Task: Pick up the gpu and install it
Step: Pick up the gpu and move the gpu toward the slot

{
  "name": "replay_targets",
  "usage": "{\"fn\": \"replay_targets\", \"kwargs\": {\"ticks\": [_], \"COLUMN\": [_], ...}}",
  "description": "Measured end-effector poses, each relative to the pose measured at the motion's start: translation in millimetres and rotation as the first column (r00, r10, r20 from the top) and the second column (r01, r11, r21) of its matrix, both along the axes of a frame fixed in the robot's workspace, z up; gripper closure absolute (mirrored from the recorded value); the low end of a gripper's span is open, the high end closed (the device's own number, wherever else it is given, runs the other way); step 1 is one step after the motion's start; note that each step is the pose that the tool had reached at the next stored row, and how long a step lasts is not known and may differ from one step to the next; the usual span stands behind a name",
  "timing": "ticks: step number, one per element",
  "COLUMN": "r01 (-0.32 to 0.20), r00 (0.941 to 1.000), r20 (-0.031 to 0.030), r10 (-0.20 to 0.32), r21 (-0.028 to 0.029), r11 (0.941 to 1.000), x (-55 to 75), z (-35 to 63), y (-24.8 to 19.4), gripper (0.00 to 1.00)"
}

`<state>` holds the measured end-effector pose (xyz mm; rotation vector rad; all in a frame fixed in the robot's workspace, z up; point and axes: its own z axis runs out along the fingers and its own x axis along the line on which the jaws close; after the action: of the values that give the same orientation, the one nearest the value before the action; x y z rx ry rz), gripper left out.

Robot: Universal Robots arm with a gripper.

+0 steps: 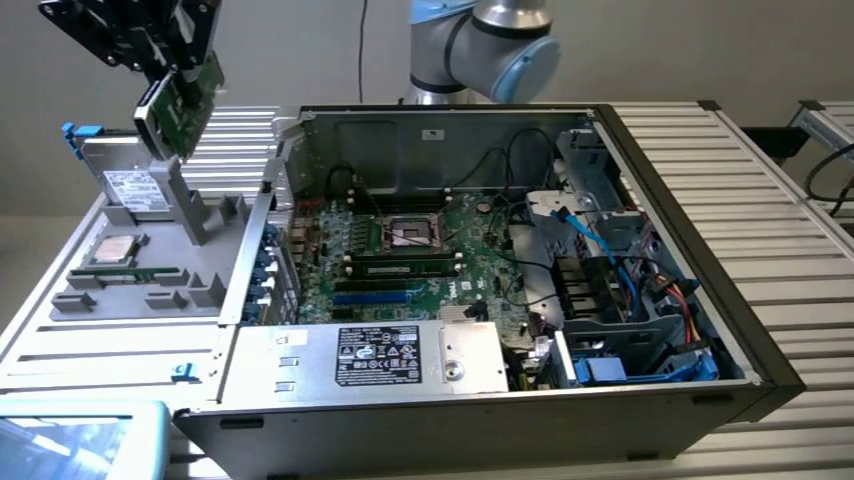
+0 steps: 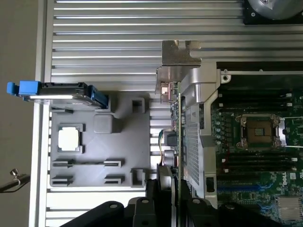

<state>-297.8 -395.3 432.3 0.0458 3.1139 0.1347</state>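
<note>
While the claw (image 2: 174,198) clamps it, the thin green gpu (image 1: 176,110) hangs tilted.

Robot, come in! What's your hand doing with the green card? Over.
Hand shut on the gpu. Gpu up in the air by the gray parts tray, outside the computer case. Nothing seen in the way.

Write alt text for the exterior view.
The gripper holds the gpu in the air above a grey tray at the exterior view's left. Beside the tray, an open computer case lies on its side with its motherboard exposed.
</note>
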Motion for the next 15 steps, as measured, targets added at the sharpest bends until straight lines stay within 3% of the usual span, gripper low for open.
{"fn": "replay_targets", "kwargs": {"ticks": [7, 15], "r01": [0.0, 0.0], "r00": [1.0, 1.0], "r20": [0.0, 0.0], "r10": [0.0, 0.0], "r21": [0.0002, 0.0004], "r11": [1.0, 1.0], "x": [32.0, 68.2], "z": [6.7, 7.6], "y": [-1.5, -2.5], "gripper": [0.72, 0.72]}}
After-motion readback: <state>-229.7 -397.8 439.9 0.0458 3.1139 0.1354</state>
